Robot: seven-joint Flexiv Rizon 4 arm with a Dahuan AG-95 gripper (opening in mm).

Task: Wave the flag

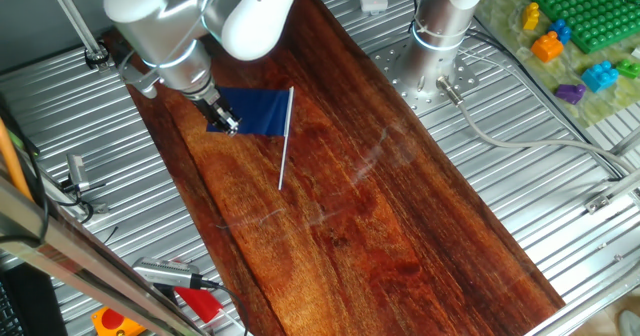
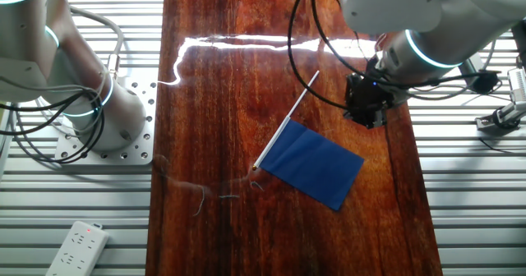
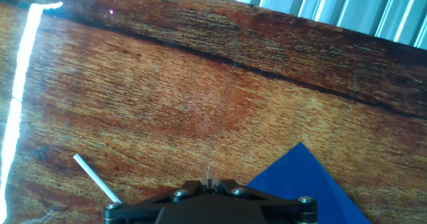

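flag (image 1: 262, 112) flat on wooden worktop (image 1: 380, 216), tool (image 1: 222, 120) at the cloth's far edge.
other fixed view: flag (image 2: 315, 166) lies loose, tool (image 2: 366, 112) just beside a cloth corner. hand view: blue corner (image 3: 308, 184) and stick end (image 3: 95, 178) flank the tool; finger gap hidden, cannot tell.

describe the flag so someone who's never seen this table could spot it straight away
Find the long dark wooden board running across the ribbed metal table. Lying flat on it, beside the gripper, is the flag: a plain dark blue cloth rectangle on a thin white stick, the only blue thing on the wood.
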